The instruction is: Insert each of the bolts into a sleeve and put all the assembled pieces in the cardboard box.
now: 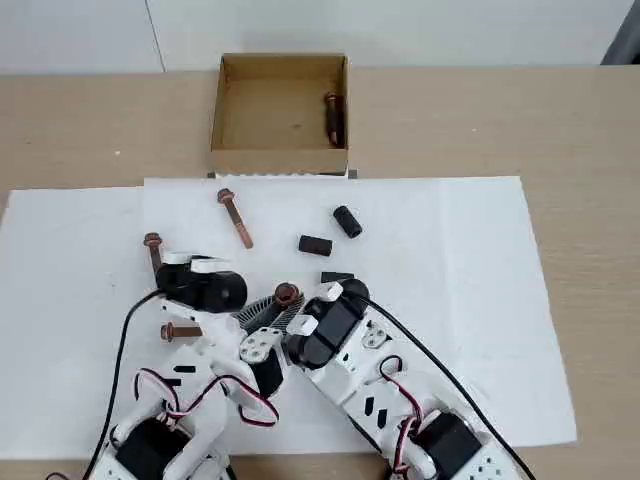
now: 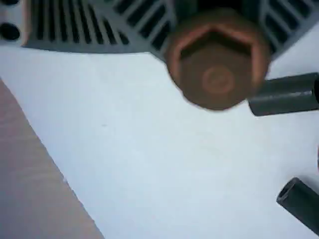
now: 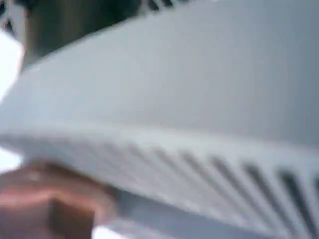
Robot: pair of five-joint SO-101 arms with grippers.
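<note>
My left gripper (image 1: pixel 272 308) is shut on a copper bolt (image 1: pixel 287 294) near the middle of the white paper; its grey ribbed fingers (image 2: pixel 99 25) close around the shank behind the hex head (image 2: pixel 217 69). The right gripper (image 1: pixel 335 287) is right beside it, with a black sleeve-like piece (image 1: pixel 337 277) at its tip. Two loose black sleeves (image 1: pixel 315 245) (image 1: pixel 347 221) lie just beyond. Loose bolts lie at the left (image 1: pixel 235 218) (image 1: pixel 153 252) (image 1: pixel 180 331). The cardboard box (image 1: pixel 228 110) at the back holds one assembled piece (image 1: pixel 333 118).
A large white paper sheet (image 1: pixel 450 300) covers the wooden table (image 1: pixel 560 120). Both arms crowd the near middle. The right half of the sheet is open. The same two sleeves (image 2: pixel 284 94) (image 2: pixel 299 204) show beyond the held bolt.
</note>
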